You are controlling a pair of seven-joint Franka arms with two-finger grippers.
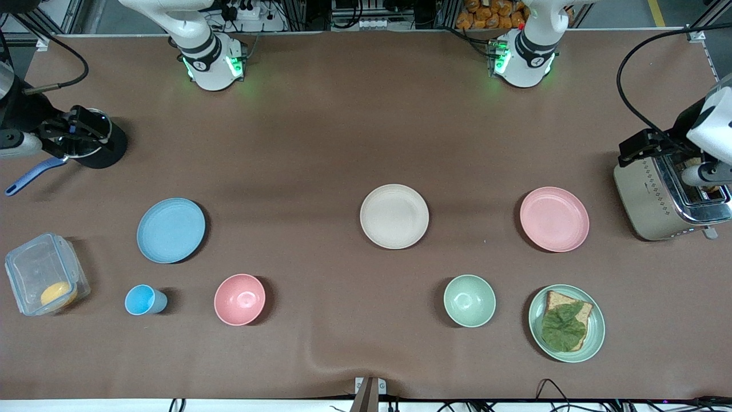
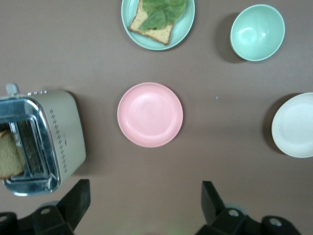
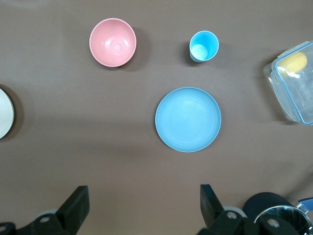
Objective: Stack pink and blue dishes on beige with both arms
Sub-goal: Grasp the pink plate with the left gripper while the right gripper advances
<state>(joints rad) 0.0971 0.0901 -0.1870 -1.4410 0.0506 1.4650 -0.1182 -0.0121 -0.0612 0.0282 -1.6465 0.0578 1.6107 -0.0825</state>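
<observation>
The beige plate (image 1: 394, 216) lies flat near the middle of the table, and its edge shows in both wrist views (image 2: 295, 125) (image 3: 4, 113). The pink plate (image 1: 554, 218) (image 2: 150, 114) lies toward the left arm's end, beside the toaster. The blue plate (image 1: 171, 230) (image 3: 188, 119) lies toward the right arm's end. My left gripper (image 1: 643, 147) (image 2: 145, 200) hangs open and empty, high up by the toaster. My right gripper (image 1: 77, 133) (image 3: 144, 200) hangs open and empty, high up by the black pot. Neither touches a plate.
A toaster (image 1: 666, 197) holding bread stands at the left arm's end. A black pot (image 1: 100, 143) and a clear container (image 1: 46, 273) sit at the right arm's end. Nearer the camera are a blue cup (image 1: 143, 300), pink bowl (image 1: 239, 299), green bowl (image 1: 469, 300) and green toast plate (image 1: 566, 323).
</observation>
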